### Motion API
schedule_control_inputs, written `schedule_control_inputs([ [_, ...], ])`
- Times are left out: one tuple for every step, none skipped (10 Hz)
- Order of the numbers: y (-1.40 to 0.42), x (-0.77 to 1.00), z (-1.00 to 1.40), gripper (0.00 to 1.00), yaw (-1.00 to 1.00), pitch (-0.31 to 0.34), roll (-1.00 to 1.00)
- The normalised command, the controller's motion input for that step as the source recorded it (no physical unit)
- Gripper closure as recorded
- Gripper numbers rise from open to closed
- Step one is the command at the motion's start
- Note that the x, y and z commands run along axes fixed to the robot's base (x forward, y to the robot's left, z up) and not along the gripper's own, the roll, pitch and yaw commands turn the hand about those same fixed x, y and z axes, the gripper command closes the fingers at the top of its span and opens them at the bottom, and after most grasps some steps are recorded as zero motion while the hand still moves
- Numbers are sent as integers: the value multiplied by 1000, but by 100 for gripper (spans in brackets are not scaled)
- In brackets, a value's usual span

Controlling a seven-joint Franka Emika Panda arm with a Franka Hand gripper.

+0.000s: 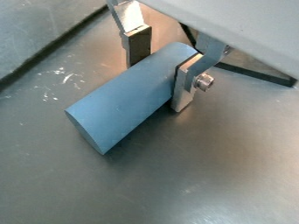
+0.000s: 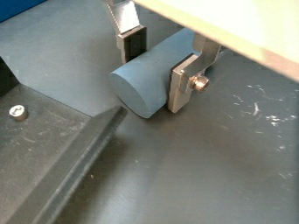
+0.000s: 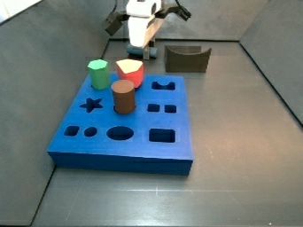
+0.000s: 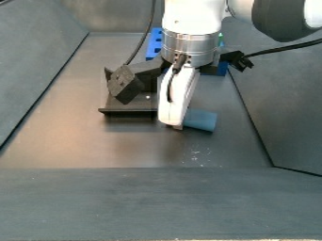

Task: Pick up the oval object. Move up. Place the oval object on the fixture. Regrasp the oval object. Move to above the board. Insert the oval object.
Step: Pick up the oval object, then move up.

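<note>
Apparently at the first step, the claw (image 1: 156, 63) straddles the smooth grey-blue oval peg (image 1: 126, 103) lying on the dark counter (image 1: 211, 166), fingers beside it, unlifted; fixture placement, regrasp and insertion remain.

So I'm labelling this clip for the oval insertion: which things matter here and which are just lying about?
In the job:
- oval object, lying on the floor between the gripper fingers
- fixture
- board

Just there:
- brown cylinder
- green hexagonal peg
- red and cream peg

White arm (image 4: 195, 19), black cable, silver-fingered claw (image 1: 158, 66), screw
</note>
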Motion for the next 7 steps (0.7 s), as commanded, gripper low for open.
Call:
schedule_control_inputs([
  [0,0,0,100,0,0,0],
  [0,0,0,100,0,0,0],
  [0,0,0,100,0,0,0],
  [0,0,833,100,0,0,0],
  [-96,-107,753,100,-47,60,-15],
  [-80,-115,611,100,-52,78,5],
  [-45,-75,474,100,-49,82,31],
])
